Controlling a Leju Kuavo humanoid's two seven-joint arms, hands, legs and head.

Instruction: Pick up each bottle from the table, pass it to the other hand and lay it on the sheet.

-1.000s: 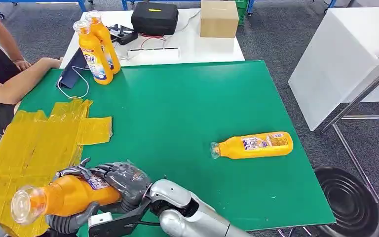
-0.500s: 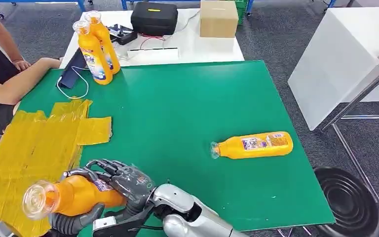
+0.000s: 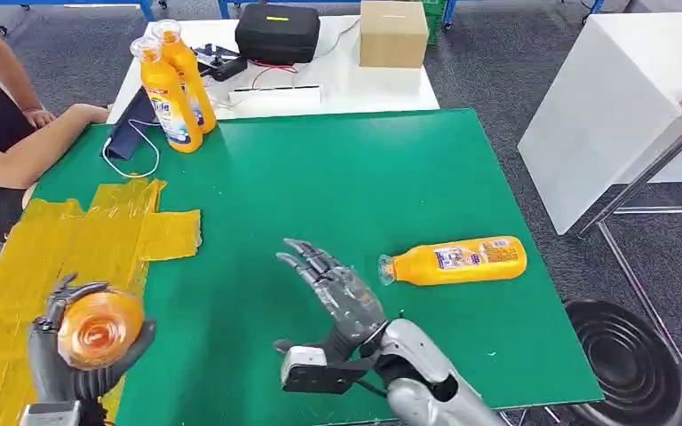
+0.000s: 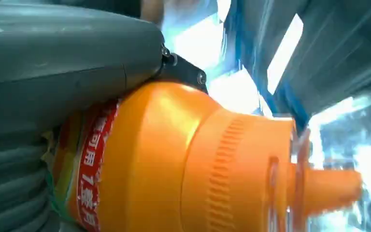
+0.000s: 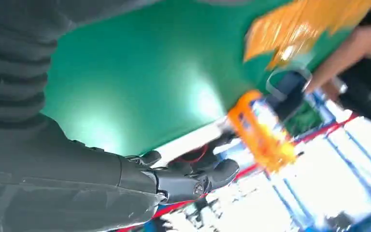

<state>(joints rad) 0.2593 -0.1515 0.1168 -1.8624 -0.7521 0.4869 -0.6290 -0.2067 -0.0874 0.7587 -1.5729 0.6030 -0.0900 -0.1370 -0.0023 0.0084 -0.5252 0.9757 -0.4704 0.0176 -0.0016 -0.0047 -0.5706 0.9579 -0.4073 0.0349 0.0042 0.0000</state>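
Observation:
My left hand (image 3: 67, 364) grips an orange bottle (image 3: 99, 328) above the yellow sheet (image 3: 44, 266), its clear cap end pointing up at the head camera. The left wrist view shows the same bottle (image 4: 188, 159) filling my left hand (image 4: 43, 82). My right hand (image 3: 337, 288) hovers open over the green table (image 3: 337, 177), fingers spread, holding nothing; the right wrist view shows that hand (image 5: 125, 179) empty too. A second orange bottle (image 3: 457, 261) lies on its side just right of that hand. Two more bottles (image 3: 173, 84) stand upright at the far left edge.
A person's arm (image 3: 27, 146) rests at the table's far left corner beside a dark tablet with a white cable (image 3: 129, 133). A white table behind carries a black case (image 3: 277, 32) and a cardboard box (image 3: 394, 34). A white cabinet (image 3: 617, 98) stands right; a black bin (image 3: 626, 359) sits below.
My right hand has let go of the bottle and swung right, opening over the green table. My left hand now holds the bottle alone and has tipped it upright over the sheet.

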